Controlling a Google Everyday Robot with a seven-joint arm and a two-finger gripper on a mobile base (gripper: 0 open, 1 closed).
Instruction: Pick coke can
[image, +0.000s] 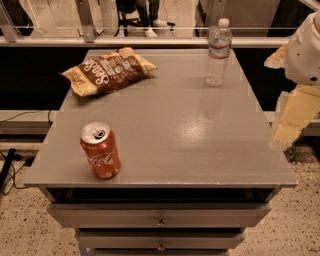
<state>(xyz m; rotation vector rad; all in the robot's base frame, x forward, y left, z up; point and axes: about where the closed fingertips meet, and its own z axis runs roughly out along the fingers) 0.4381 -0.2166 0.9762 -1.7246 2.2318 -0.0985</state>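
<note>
The coke can (100, 151) is a small red can with white script and a silver top. It stands upright near the front left corner of the grey table (200, 140). My gripper (291, 120) is pale yellow under a white arm at the right edge of the view. It hangs beside the table's right edge, far to the right of the can, and holds nothing that I can see.
A brown chip bag (107, 70) lies at the back left of the table. A clear plastic water bottle (218, 51) stands at the back right. Drawers (160, 216) sit under the tabletop. A glass railing (150, 30) runs behind the table.
</note>
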